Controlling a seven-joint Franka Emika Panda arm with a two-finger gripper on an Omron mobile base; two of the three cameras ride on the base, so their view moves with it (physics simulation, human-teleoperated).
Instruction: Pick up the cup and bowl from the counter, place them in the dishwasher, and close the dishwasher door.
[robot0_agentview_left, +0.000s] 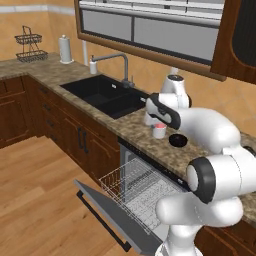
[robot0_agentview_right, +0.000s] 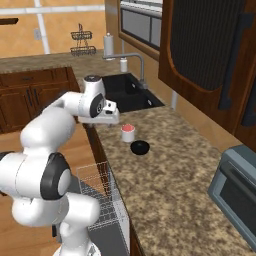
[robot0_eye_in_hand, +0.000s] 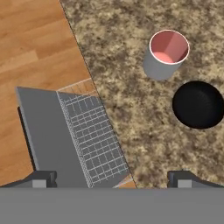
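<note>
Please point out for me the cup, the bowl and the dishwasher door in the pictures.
the cup (robot0_eye_in_hand: 168, 53): hand view, on its pink-red inside.
the bowl (robot0_eye_in_hand: 198, 105): hand view, on the middle of its black hollow.
the dishwasher door (robot0_agentview_left: 117, 218): left base view, on the grey inner face of the open panel.

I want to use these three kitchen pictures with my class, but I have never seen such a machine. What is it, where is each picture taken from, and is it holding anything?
It is a white robot arm in a computer-drawn kitchen. Two pictures come from cameras behind it, left and right; the third looks down from its hand. On the counter stand a cup and a black bowl, side by side, apart. Below, the dishwasher door hangs open with the wire rack pulled out. The jaws are open, holding nothing, above the counter's edge.
</note>
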